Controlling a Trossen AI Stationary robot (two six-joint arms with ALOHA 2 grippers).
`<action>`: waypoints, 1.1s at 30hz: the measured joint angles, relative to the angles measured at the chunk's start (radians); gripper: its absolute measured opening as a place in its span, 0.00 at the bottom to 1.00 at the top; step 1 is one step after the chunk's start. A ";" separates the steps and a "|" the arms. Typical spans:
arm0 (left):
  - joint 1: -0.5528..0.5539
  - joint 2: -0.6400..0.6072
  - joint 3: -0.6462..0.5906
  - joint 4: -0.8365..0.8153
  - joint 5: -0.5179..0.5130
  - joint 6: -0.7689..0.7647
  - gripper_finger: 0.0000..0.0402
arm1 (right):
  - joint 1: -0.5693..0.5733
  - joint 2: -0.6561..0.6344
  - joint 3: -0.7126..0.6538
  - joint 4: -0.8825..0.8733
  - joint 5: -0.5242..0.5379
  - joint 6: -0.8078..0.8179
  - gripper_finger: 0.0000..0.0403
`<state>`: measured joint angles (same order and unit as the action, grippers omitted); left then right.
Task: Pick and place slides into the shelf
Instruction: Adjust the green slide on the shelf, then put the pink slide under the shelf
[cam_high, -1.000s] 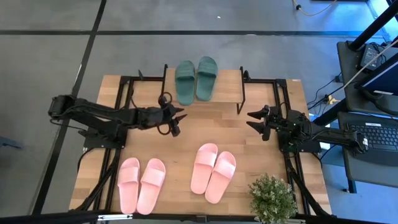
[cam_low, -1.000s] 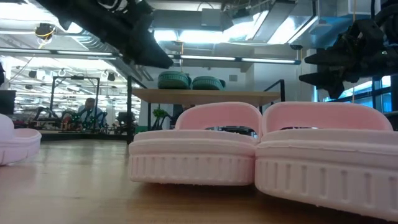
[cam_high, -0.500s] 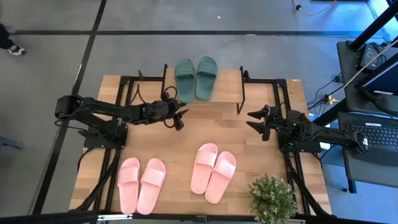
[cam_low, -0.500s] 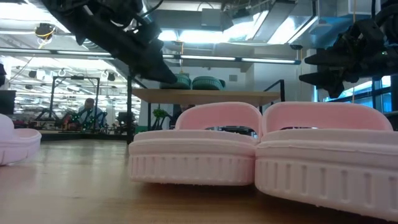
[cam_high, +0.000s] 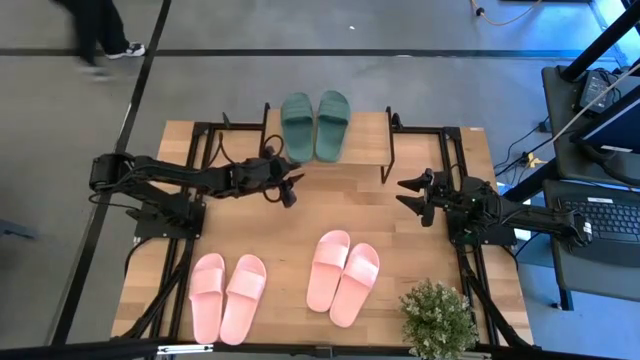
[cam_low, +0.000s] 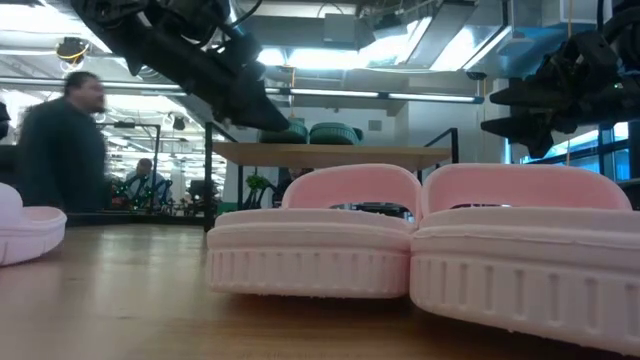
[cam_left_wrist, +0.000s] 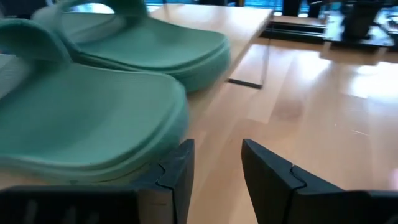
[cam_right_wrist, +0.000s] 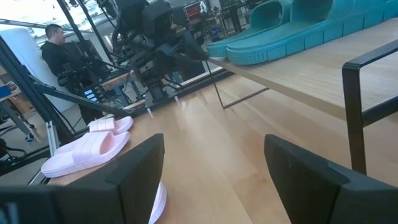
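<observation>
My left gripper (cam_high: 287, 190), fingers slightly parted and empty, hovers centre-frame just below the shelf (cam_high: 365, 140), which bears the dark green slides (cam_high: 315, 126). My right gripper (cam_high: 412, 196), spread, waits at right. Two pink pairs (cam_high: 342, 276) (cam_high: 227, 296) lie lower frame beside a potted plant (cam_high: 437, 317). Left arm moved slightly over the last second, right arm unchanged; a person (cam_high: 98, 30) has entered upper left.

No legible text, label, brand or number on anything

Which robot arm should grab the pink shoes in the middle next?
Probably the right. The right gripper is open, empty, and nearer the middle pink pair than the left gripper, which sits by the green slides on the shelf.
</observation>
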<state>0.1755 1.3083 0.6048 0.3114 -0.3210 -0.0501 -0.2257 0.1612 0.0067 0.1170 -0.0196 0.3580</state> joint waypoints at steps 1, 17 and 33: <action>-0.003 0.000 0.000 0.000 0.020 0.000 0.31 | 0.000 0.000 0.000 -0.002 0.000 0.000 0.69; -0.329 -0.116 0.001 0.015 0.152 0.041 0.31 | 0.000 0.000 0.000 -0.049 0.000 0.000 0.69; -0.611 -0.126 0.001 0.015 0.152 0.060 0.31 | 0.000 0.000 0.000 -0.047 0.000 -0.021 0.69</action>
<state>-0.4358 1.1820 0.6060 0.3264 -0.1693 0.0101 -0.2259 0.1616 0.0064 0.0700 -0.0196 0.3367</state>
